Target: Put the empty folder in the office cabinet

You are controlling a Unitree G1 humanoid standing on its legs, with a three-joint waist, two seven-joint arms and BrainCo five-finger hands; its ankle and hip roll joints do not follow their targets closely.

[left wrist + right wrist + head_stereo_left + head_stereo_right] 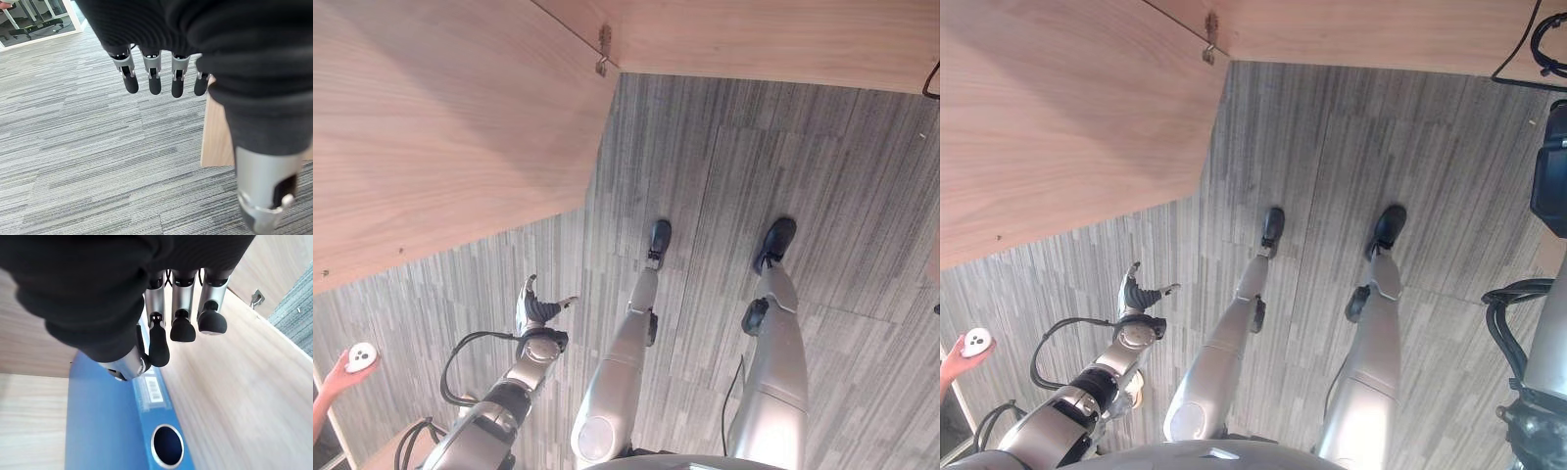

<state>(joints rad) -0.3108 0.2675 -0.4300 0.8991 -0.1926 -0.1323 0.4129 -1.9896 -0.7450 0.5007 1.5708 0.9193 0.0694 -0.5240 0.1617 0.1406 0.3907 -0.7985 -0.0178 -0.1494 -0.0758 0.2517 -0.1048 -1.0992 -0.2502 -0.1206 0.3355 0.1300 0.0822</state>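
The blue folder (pixel 110 426) stands inside the wooden cabinet (pixel 244 382), its spine with the round finger hole and label facing outward, one cover lying against or very near the cabinet's inner wall. The right hand (pixel 168 323) hangs just above the top of the spine. Its fingers (pixel 182 328) are slightly bent, dark tips pointing down toward the folder, and the thumb sits right by the upper edge of the cover. Whether the thumb touches the folder cannot be seen, but the hand is not holding anything. That position fits a hand that has set the folder upright and is still near it to steady it if it leans.

The left hand (pixel 536 311) hangs low beside the body over the grey carpet (pixel 724 176), fingers spread and straight, idle and out of the way so the right arm can work alone. In the head views the open cabinet door (pixel 440 127) angles out over the floor, with a metal hinge (pixel 604 51) at its top corner. A person's hand (pixel 340 374) holding a small white device (pixel 360 356) shows at the far left edge.

Judged from this, the folder seems placed and the task nearly done.
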